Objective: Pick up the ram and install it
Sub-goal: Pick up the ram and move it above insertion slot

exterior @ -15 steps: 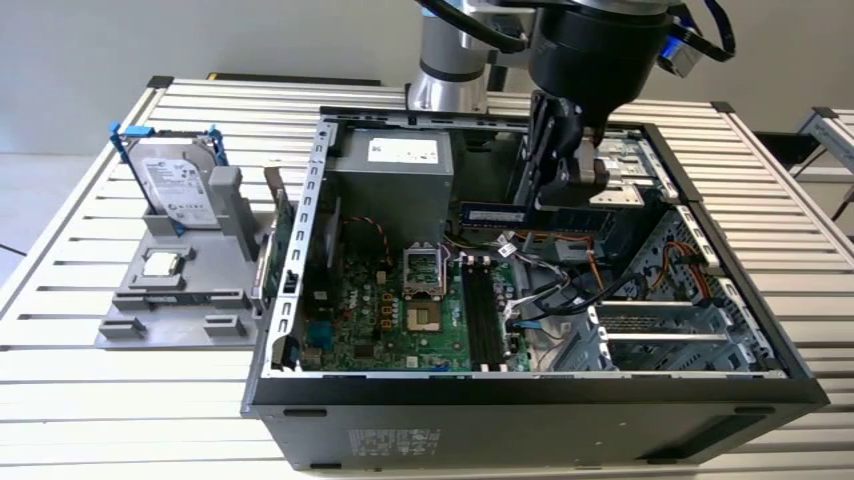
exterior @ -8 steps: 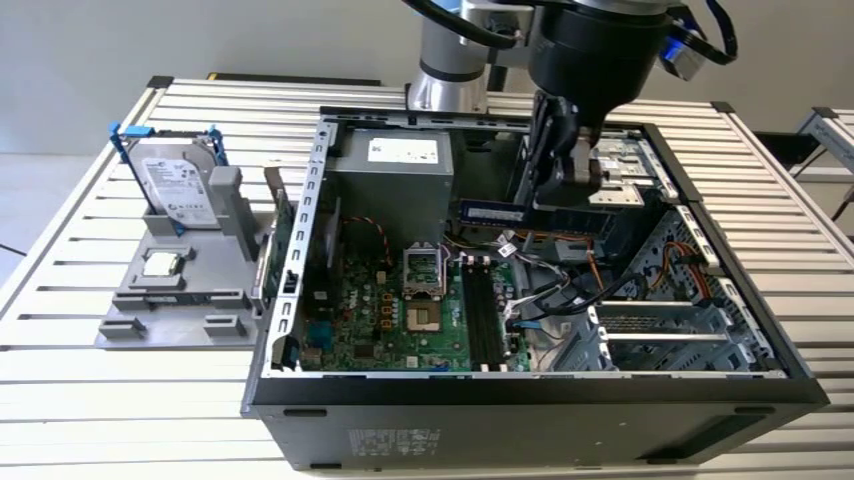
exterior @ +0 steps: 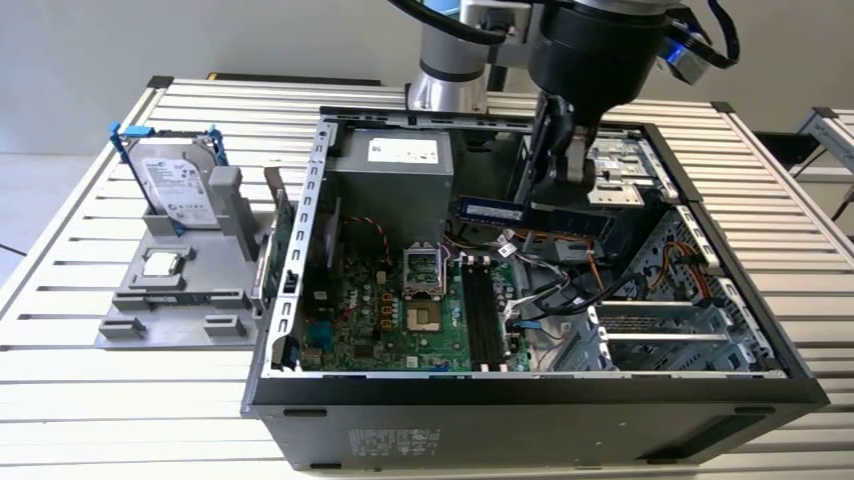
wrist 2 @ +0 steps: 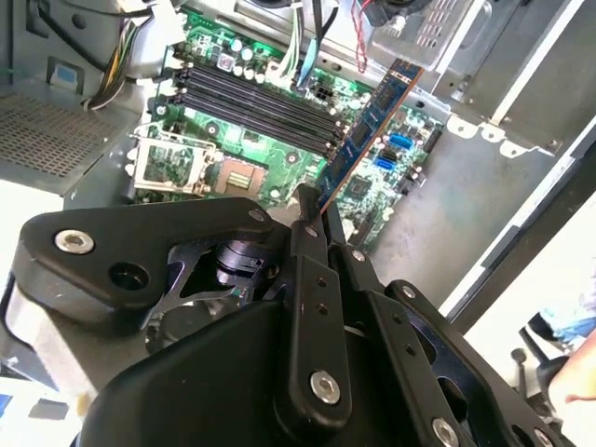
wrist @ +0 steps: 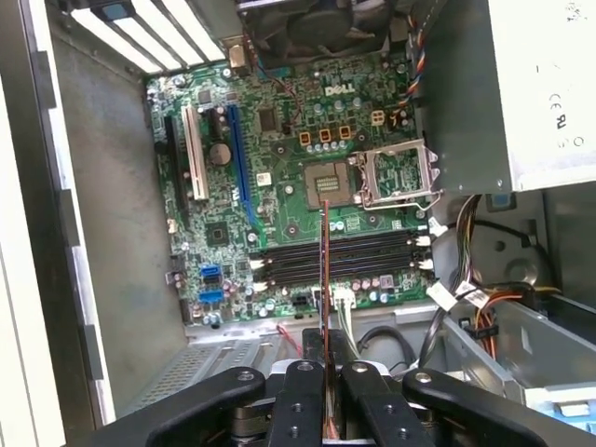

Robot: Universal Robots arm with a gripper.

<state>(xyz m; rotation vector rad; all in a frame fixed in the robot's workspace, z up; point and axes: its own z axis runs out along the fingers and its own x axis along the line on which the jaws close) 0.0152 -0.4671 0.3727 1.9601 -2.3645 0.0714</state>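
The ram (exterior: 501,210) is a long thin stick with black chips and a pale label. It hangs level inside the open computer case (exterior: 287,300), above the motherboard (exterior: 387,310). My gripper (exterior: 558,198) is shut on it near the middle. In the second wrist view the ram (wrist 2: 372,121) juts out from the gripper (wrist 2: 317,212) over the board. In the first wrist view the ram (wrist: 325,270) appears edge-on, running from the gripper (wrist: 326,352) across the black memory slots (wrist: 335,256). The slots (exterior: 483,310) lie below the ram, apart from it.
The case holds a power supply (exterior: 400,160), loose cables (exterior: 561,270), an open processor socket (exterior: 420,290) and drive bays (exterior: 667,330). To the exterior view's left, a grey fixture (exterior: 160,320) carries a silver hard drive (exterior: 174,180) with blue clips and a small square processor chip (exterior: 163,263).
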